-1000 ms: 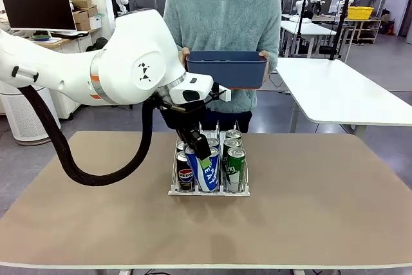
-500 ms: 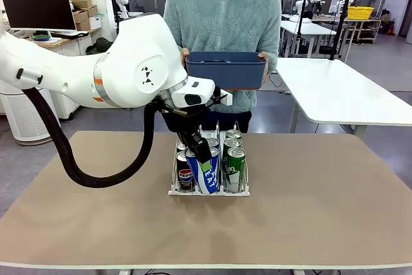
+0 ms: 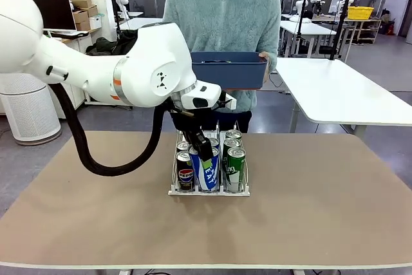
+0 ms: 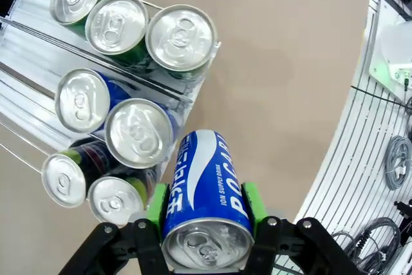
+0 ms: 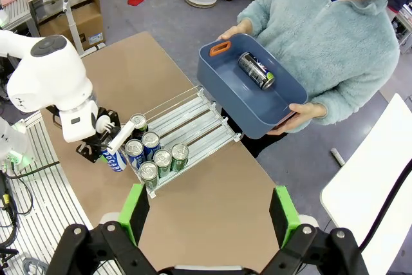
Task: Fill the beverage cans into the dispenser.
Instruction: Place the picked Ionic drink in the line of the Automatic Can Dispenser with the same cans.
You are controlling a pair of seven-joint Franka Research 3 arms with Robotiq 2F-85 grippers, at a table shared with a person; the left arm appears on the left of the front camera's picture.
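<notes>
My left gripper [image 3: 205, 159] is shut on a blue-white beverage can [image 3: 208, 172], tilted at the near end of the dispenser [image 3: 207, 192]. In the left wrist view the green pads [image 4: 156, 205] clamp this can [image 4: 205, 191] just outside the rack's [image 4: 32, 24] front end. Green [image 4: 180, 37], blue [image 4: 138, 132] and black [image 4: 64, 178] cans fill the near ends of its three lanes. From high above, my right gripper [image 5: 209, 217] stands open over the table, looking down on the dispenser [image 5: 193, 117] and the held can [image 5: 114, 160].
At the far side a person holds a dark blue bin [image 3: 228, 69] above the table edge. One black can [image 5: 256, 70] lies inside the bin [image 5: 283, 104]. Bare tabletop [image 3: 322, 210] surrounds the rack on both sides.
The left arm's elbow has swung to the right. The gripper and the held can stay almost in place at the rack's near end.
</notes>
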